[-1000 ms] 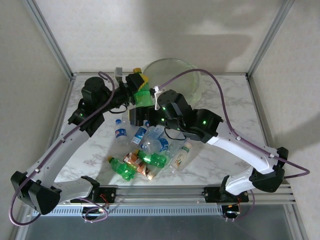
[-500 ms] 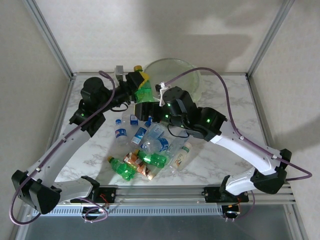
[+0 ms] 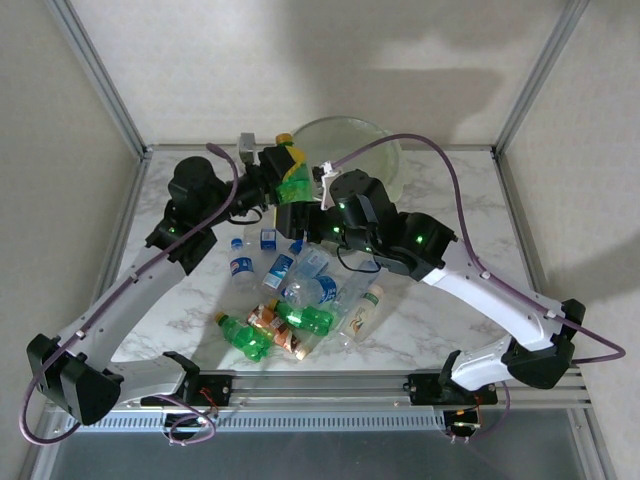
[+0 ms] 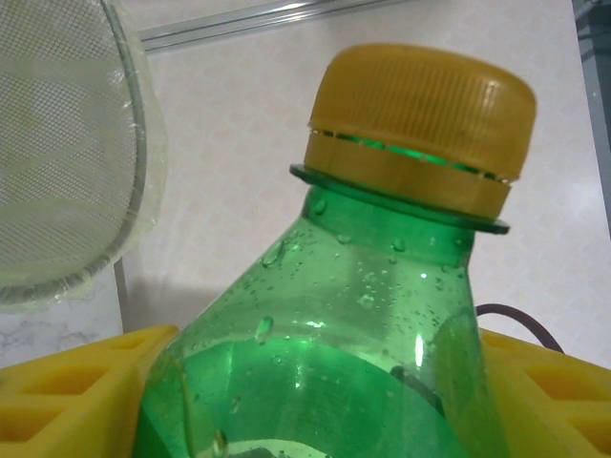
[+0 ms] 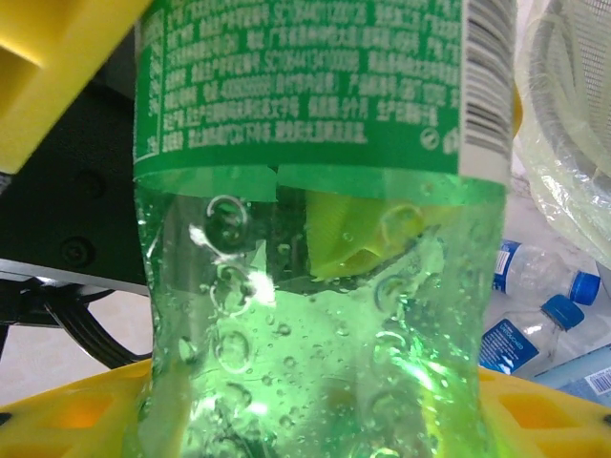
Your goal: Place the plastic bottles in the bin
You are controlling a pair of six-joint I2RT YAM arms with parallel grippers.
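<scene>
Green bottle (image 3: 293, 188) upper centre in top view, beside bin (image 3: 386, 165), pinched near neck by left gripper (image 3: 288, 166). Right wrist view: right gripper (image 5: 315, 425) flanking its base, clamping unclear; blue-capped bottles (image 5: 535, 329) lower right.

Lab robot test cell.
Marble-look table (image 3: 450, 210), aluminium frame posts (image 3: 98, 78), plain white walls (image 3: 200, 60), arms bolted to rail (image 3: 330, 382).
</scene>
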